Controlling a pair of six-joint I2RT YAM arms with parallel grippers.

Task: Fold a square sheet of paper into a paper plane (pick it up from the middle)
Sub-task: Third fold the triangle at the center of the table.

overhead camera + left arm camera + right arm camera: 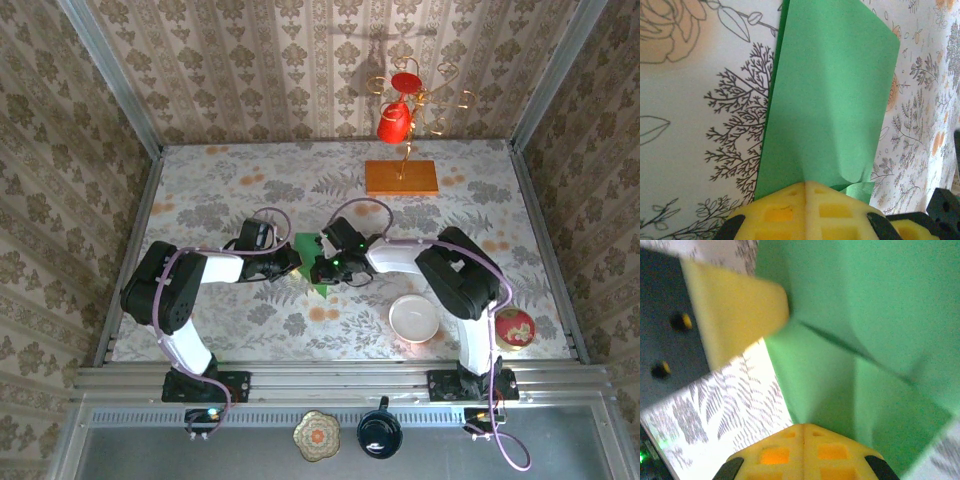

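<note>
The square sheet of paper (309, 262) is bright green and folded into a narrower shape with a point toward the near side, lying mid-table between both grippers. My left gripper (291, 262) is at its left edge. In the left wrist view its yellow pads (785, 210) are shut, and the paper (830, 95) lies beneath their tip. My right gripper (326, 268) is at the paper's right edge. Its pads (780, 452) are shut and its tip rests against the folded paper (860, 325). The left gripper's yellow finger (735, 310) shows close by.
A white bowl (413, 318) sits near the right arm, with a red patterned dish (515, 327) further right. An orange wooden slab (401, 177) carrying a wire stand with red cups stands at the back. A dark mug (379, 435) and a patterned plate (317, 435) rest on the near ledge.
</note>
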